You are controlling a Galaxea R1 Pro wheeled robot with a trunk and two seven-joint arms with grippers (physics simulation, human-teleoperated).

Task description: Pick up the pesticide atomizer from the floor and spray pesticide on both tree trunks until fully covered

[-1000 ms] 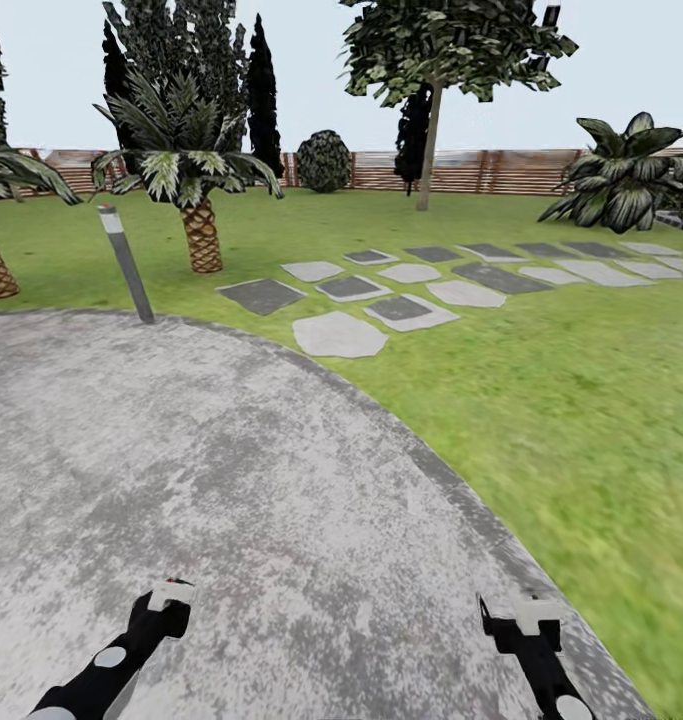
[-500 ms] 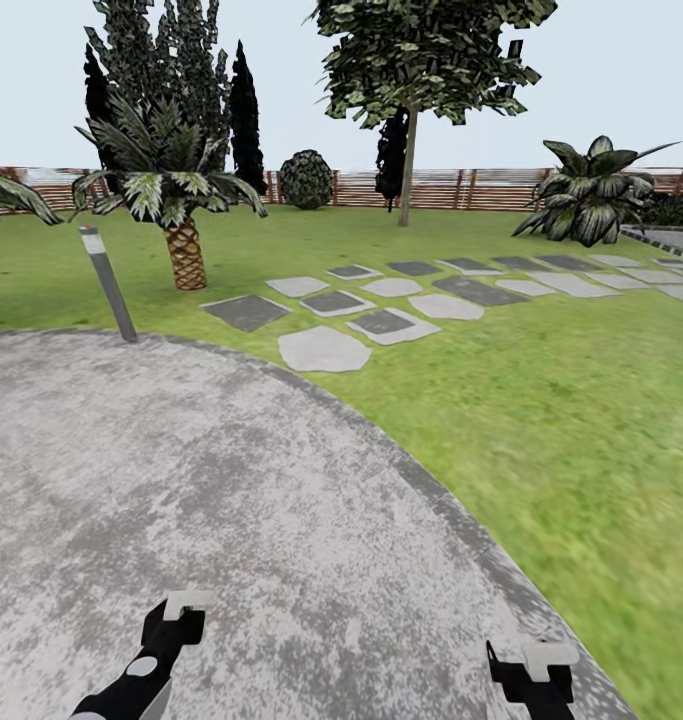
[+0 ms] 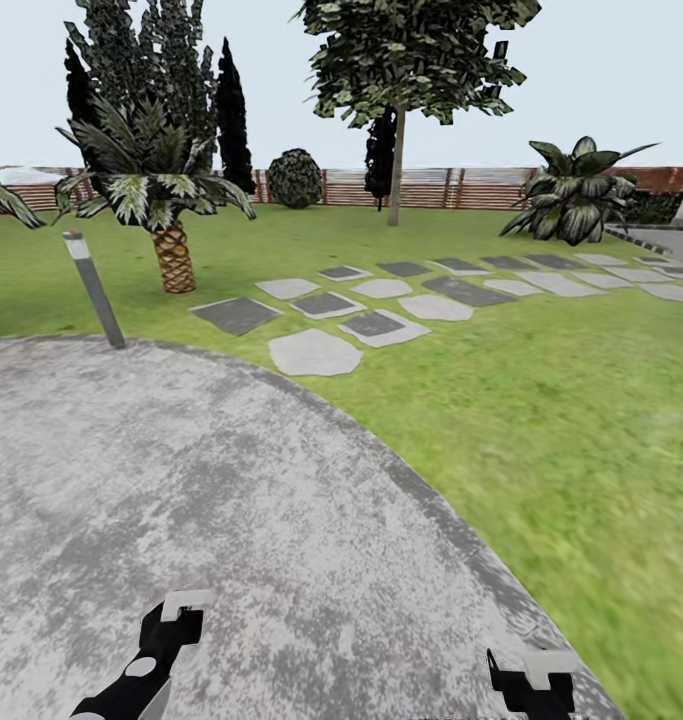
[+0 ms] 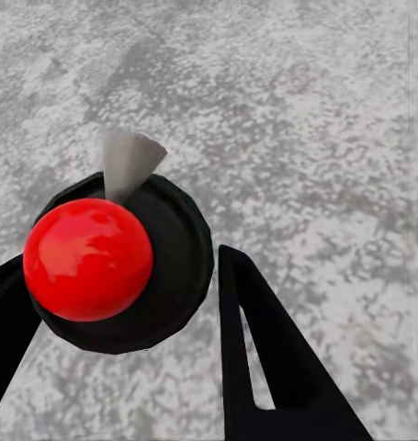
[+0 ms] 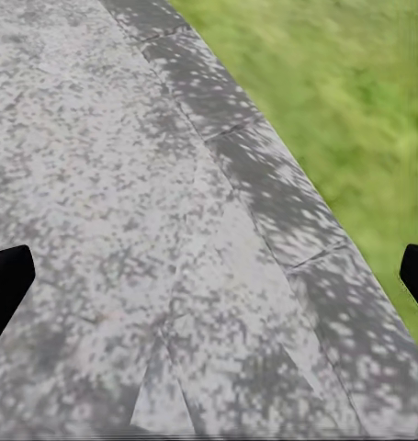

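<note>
1. The robot stands on a round grey paved area, and all places below are given relative to this paving.
2. The left gripper hangs low over the paving; its two black fingers stand on both sides of a black round object with a red ball top and a grey cone nozzle, most likely the pesticide atomizer. I cannot tell if the fingers press it.
3. The right gripper is spread wide with nothing between its tips, above the curved edge of the paving, where the grass lawn begins.
4. Beyond the paving a path of flat stepping stones crosses the lawn.
5. A short bollard lamp stands at the far edge of the paving, and a small palm grows behind it.
6. Far past the stones a tree with a thin pale trunk stands before the brown slat fence.
7. A broad striped-leaf plant grows near the same fence.
</note>
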